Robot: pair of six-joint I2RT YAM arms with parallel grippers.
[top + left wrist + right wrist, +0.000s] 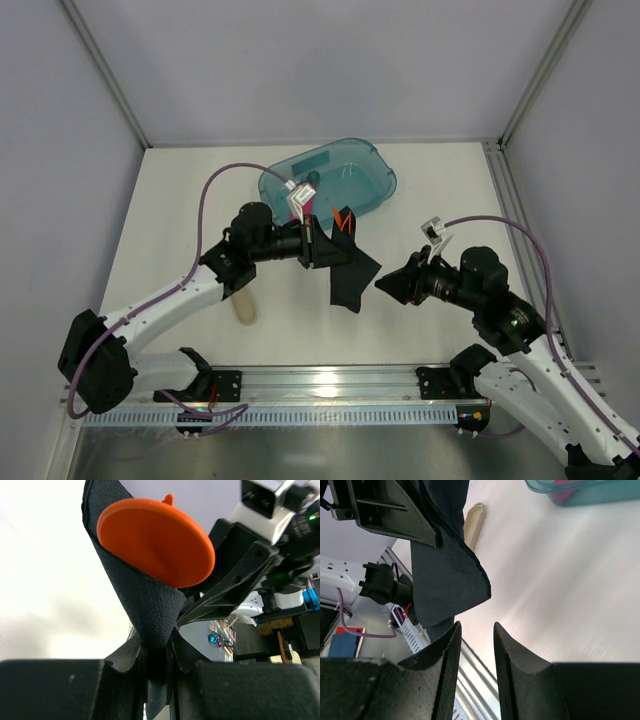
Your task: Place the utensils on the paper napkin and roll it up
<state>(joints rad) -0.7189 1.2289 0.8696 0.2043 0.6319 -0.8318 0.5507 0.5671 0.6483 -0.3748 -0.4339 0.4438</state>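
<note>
From above, I see the left gripper (pixel 318 243) clamped on the paper napkin (pixel 350 275), which hangs lifted over the table (pixel 440 180). The utensils (pixel 343 220) stick out of its upper fold. The teal tub (pixel 365 170) stands just behind them, and the beige tube (pixel 245 305) lies under the left arm. The right gripper (pixel 383 285) points at the napkin's right corner.

In the left wrist view, the napkin (pixel 145 605) wraps the round orange end of one utensil (pixel 155 540). The right arm (pixel 240 580) blocks the background.

In the right wrist view, my right fingers (pixel 447 665) stand slightly apart and hold nothing. The napkin (pixel 445 575) hangs ahead of them and partly covers the tube (pixel 474 522).
</note>
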